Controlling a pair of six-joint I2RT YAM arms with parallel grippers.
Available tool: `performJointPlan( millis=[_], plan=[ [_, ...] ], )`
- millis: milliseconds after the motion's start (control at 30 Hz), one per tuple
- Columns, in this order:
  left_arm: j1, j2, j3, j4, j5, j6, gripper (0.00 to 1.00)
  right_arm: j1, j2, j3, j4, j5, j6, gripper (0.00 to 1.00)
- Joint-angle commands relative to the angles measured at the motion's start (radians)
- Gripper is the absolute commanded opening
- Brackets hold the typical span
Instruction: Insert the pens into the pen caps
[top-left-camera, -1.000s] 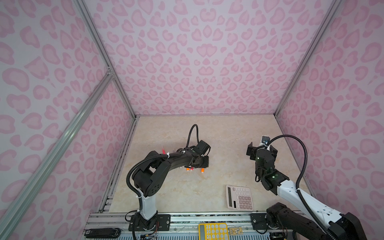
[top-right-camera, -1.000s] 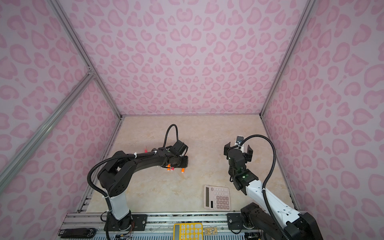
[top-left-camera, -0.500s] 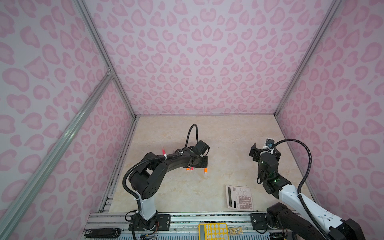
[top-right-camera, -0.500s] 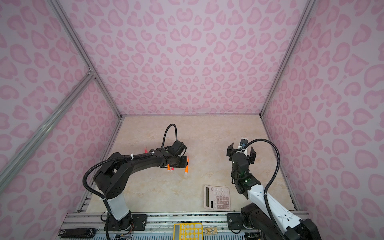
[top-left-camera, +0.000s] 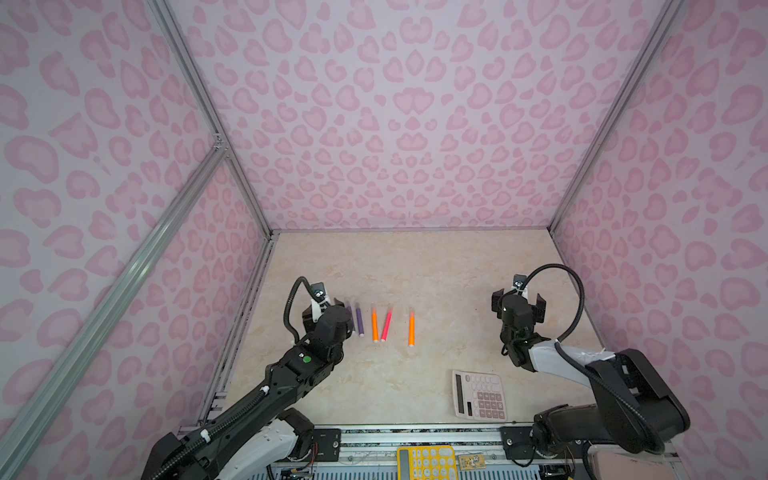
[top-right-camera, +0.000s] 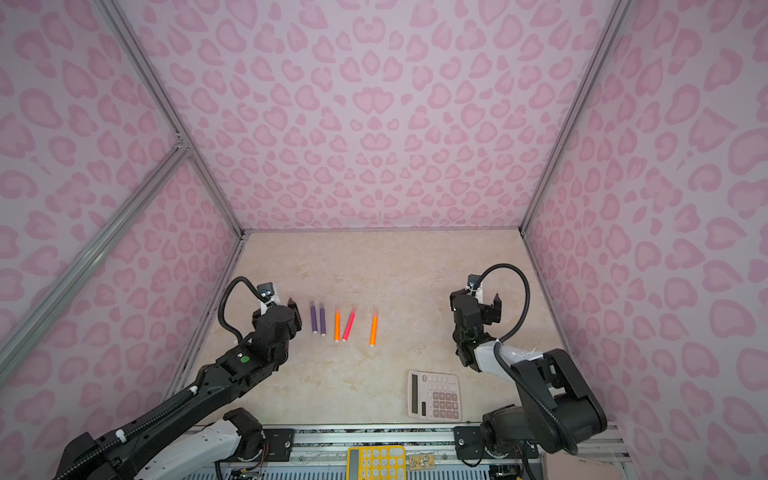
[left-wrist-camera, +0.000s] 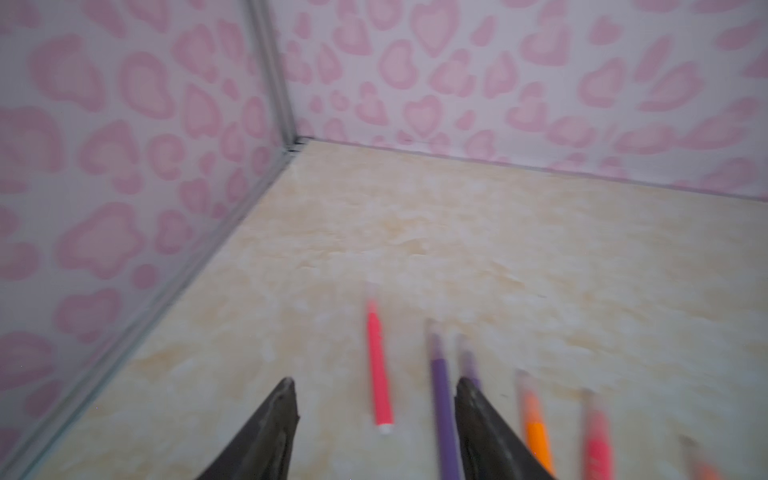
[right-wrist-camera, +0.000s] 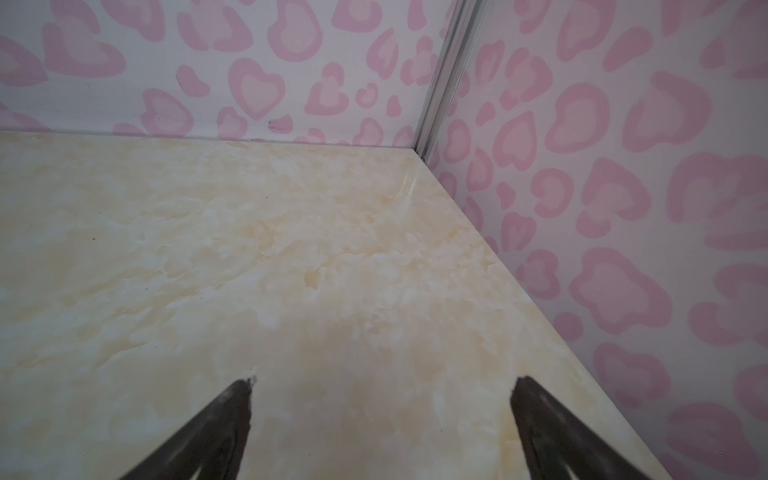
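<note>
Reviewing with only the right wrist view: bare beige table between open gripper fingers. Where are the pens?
Observer: Left of centre in both top views, a row runs from a purple pen to an orange pen.
Operator: Is the left gripper holding one?
Observer: No. The left wrist view shows the left gripper open and empty, with a pink-red pen lying on the table ahead of it.
Operator: Anything else down there?
Observer: A calculator lies near the front edge, on the right of both top views.
</note>
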Motion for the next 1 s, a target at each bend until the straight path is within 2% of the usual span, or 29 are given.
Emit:
performJointPlan(
  millis=[0, 100, 133, 167, 233, 267, 367, 400, 433, 467, 500, 533, 567, 600, 633, 667, 733, 967],
  plan=[
    [0.093, -0.003, -0.093, 0.28, -0.074, 0.135, 0.61, 0.002, -0.003, -0.01, 0.026, -0.025, -0.014, 0.99],
    [0.162, 0.058, -0.189, 0.54, -0.026, 0.229, 0.6, 0.01, -0.048, -0.128, 0.23, 0.072, -0.129, 0.99],
    [0.199, 0.085, -0.21, 0.627, 0.013, 0.264, 0.6, -0.011, -0.036, -0.164, 0.328, 0.05, -0.141, 0.99],
    [0.233, 0.115, -0.223, 0.683, 0.069, 0.274, 0.6, -0.023, -0.027, -0.18, 0.375, 0.009, -0.157, 0.99],
    [0.322, 0.21, -0.236, 0.807, 0.222, 0.273, 0.6, -0.093, 0.049, -0.187, 0.446, -0.144, -0.123, 0.99],
    [0.348, 0.262, -0.231, 0.855, 0.26, 0.274, 0.6, -0.13, 0.083, -0.184, 0.493, -0.209, -0.102, 0.99],
    [0.364, 0.368, -0.208, 0.988, 0.276, 0.336, 0.57, -0.255, 0.107, -0.172, 0.447, -0.373, 0.007, 1.0],
    [0.369, 0.39, -0.216, 1.041, 0.327, 0.342, 0.58, -0.267, 0.108, -0.162, 0.425, -0.43, 0.002, 1.0],
    [0.398, 0.414, -0.224, 1.075, 0.448, 0.324, 0.58, -0.268, 0.105, -0.141, 0.384, -0.486, -0.026, 1.0],
    [0.411, 0.454, -0.237, 1.135, 0.524, 0.34, 0.69, -0.266, 0.106, -0.116, 0.333, -0.551, -0.054, 1.0],
    [0.416, 0.506, -0.235, 1.186, 0.54, 0.343, 0.73, -0.265, 0.094, -0.104, 0.291, -0.555, -0.055, 1.0],
    [0.445, 0.521, -0.229, 1.167, 0.578, 0.32, 0.79, -0.267, 0.096, -0.112, 0.312, -0.547, -0.053, 1.0],
    [0.474, 0.553, -0.22, 1.177, 0.608, 0.296, 0.81, -0.266, 0.107, -0.113, 0.33, -0.541, -0.052, 1.0],
    [0.478, 0.568, -0.181, 1.123, 0.571, 0.281, 0.83, -0.267, 0.113, -0.111, 0.337, -0.523, -0.038, 1.0],
    [0.497, 0.554, -0.133, 1.015, 0.603, 0.26, 0.99, -0.27, 0.111, -0.109, 0.334, -0.527, -0.037, 1.0],
    [0.521, 0.556, -0.148, 1.05, 0.638, 0.246, 0.98, -0.27, 0.107, -0.106, 0.319, -0.527, -0.038, 1.0],
    [0.523, 0.555, -0.146, 1.041, 0.636, 0.247, 0.98, -0.27, 0.094, -0.094, 0.273, -0.527, -0.038, 1.0],
    [0.521, 0.554, -0.143, 1.035, 0.635, 0.248, 0.98, -0.272, 0.097, -0.093, 0.283, -0.527, -0.038, 1.0]
  ],
)
